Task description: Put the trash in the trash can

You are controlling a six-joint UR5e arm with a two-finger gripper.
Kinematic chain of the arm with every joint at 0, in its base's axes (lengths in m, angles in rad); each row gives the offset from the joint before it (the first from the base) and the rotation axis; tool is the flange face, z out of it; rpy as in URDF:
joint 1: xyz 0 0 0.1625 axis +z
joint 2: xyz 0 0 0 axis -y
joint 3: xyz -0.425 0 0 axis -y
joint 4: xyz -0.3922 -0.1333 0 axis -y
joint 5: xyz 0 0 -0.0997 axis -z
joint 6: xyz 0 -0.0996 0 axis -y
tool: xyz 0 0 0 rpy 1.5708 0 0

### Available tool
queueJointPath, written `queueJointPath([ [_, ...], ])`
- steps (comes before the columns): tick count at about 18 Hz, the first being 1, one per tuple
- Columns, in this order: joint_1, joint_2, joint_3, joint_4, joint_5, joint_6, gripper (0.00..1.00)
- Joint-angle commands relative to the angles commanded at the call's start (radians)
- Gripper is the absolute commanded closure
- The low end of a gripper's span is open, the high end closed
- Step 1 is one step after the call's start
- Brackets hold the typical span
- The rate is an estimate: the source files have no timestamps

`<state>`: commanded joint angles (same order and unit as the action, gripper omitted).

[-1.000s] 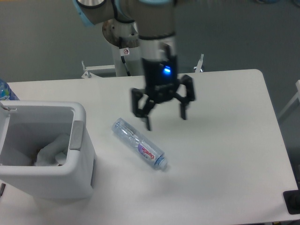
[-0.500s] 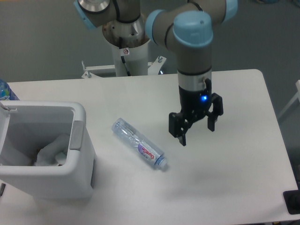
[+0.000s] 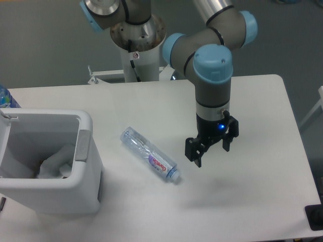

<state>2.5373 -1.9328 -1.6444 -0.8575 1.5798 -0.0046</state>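
Gripper: we see the gripper (image 3: 212,150) hanging over the bench, pointing down, with its fingers spread apart and nothing between them. A small blue light glows on its body.
Arm: the arm (image 3: 212,75) comes down from the top edge, where its upper links are cut off, so we cannot follow it back whole.
Bottle: the bottle (image 3: 150,155) lies on its side on the bench (image 3: 252,101), slanting from upper left to lower right, with the blue cap at the lower right end. It sits to the left of the gripper, apart from it. We can make out the pink-and-white label, but its lettering is too small for us to read.
Trash can: the trash can (image 3: 83,171) stands at the left of the bench, left of the bottle and not touching it. Its left side is cut off by the frame edge, and a grey strip shows on its right rim.
Paper scrap: we see something crumpled and white, the paper scrap (image 3: 53,164), low inside the trash can. The near wall hides its lower part.
Far left edge: a blue-and-clear object (image 3: 6,98) pokes in behind the trash can; we cannot tell what it is.
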Motion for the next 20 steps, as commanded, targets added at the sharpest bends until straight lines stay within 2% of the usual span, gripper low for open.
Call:
queueJointPath([
  [6, -0.049, -0.043, -0.014, 0.000, 0.006, -0.035, 0.00],
  [12, -0.083, -0.140, 0.028, 0.002, -0.017, -0.083, 0.00],
  [20, -0.100, -0.189, 0.026, -0.002, 0.005, -0.101, 0.00],
])
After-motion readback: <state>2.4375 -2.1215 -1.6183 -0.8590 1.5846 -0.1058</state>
